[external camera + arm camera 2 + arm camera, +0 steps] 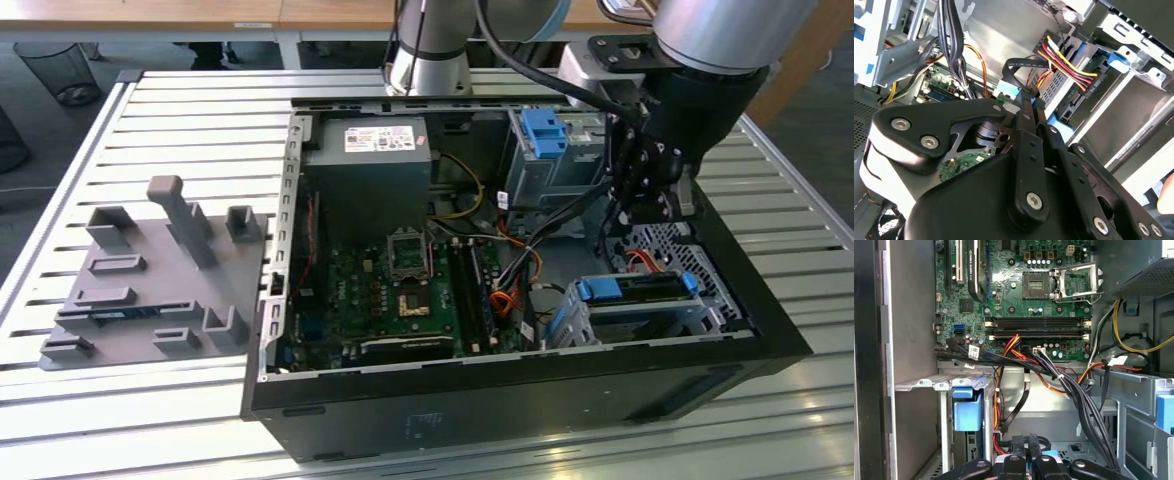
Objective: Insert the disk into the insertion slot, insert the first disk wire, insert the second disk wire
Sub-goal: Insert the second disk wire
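The disk [638, 288], in its blue carrier, sits inside the low silver insertion slot [667, 322] at the case's front corner on the exterior view's right. A black plug on red, yellow and black wires [1093, 82] is seated at the disk's end. My gripper [650, 212] hangs inside the case just behind the slot. Its black fingers [1026, 117] are closed on the light-blue-tagged end [1007, 88] of a flat black disk wire [1021, 63], a short way from the disk's blue end [1060, 122]. In the first wrist view the fingertips [1019, 446] show beside the carrier's blue tab [968, 412].
The open black computer case [534, 400] lies on a slatted metal table [160, 400]. A taller grey cage with a blue tab [541, 130] stands behind my gripper. Loose black cable bundles [1074, 390] cross above the motherboard [400, 290]. A grey fixture plate [147, 290] lies at the exterior view's left.
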Action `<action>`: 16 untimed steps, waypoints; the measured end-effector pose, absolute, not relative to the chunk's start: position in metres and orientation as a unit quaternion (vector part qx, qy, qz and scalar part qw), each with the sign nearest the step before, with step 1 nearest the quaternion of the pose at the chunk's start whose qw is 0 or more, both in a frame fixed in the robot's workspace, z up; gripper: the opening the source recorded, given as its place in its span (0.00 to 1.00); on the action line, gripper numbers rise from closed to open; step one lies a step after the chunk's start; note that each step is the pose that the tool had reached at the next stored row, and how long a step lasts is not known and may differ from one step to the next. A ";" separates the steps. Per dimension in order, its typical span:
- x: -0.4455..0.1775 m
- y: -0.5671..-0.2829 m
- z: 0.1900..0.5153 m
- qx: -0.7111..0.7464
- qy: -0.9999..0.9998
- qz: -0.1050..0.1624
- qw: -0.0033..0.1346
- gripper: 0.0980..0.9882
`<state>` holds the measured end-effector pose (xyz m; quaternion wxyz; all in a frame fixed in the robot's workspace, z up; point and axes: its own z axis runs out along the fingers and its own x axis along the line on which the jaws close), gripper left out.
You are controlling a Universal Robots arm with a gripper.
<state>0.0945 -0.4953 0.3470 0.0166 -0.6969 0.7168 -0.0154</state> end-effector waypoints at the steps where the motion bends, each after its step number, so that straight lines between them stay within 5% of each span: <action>1: 0.095 -0.496 0.347 -0.697 0.717 -0.015 0.017 0.06; 16: 0.095 -0.510 0.346 -0.697 0.717 -0.011 0.021 0.06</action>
